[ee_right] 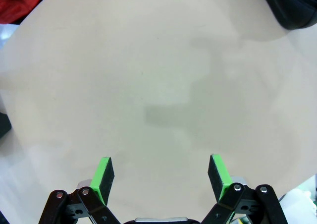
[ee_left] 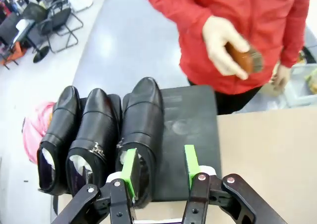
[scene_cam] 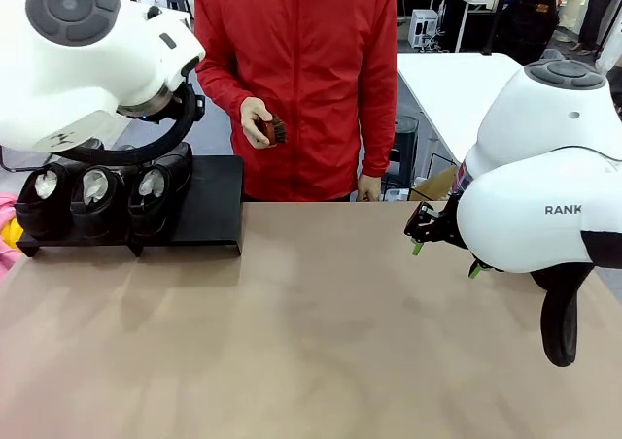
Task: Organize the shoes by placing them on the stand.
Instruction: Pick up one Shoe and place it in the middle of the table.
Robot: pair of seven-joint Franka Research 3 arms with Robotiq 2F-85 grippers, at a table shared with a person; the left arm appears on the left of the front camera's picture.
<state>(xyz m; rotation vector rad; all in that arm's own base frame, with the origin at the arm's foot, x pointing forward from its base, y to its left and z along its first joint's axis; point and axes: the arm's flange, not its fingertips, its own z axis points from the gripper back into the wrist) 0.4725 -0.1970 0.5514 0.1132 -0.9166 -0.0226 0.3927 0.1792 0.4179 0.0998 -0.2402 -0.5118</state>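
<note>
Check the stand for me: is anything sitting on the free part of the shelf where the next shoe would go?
Nothing visible. Three shoes fill the stand's left portion; the shelf to their right is bare. The left tool hovers over the rightmost shoe's heel. The person's hand holds a brush beyond the stand.

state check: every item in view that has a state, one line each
shoes: four, three upright side by side on the stand's left part, one on the table at the right
stand: on the table, right part bare
left gripper: half open, one pad well above the rightmost shoe's heel, the other over bare stand; nothing held
right gripper: open, nothing held, over bare table
brush: held in the person's hand
</note>
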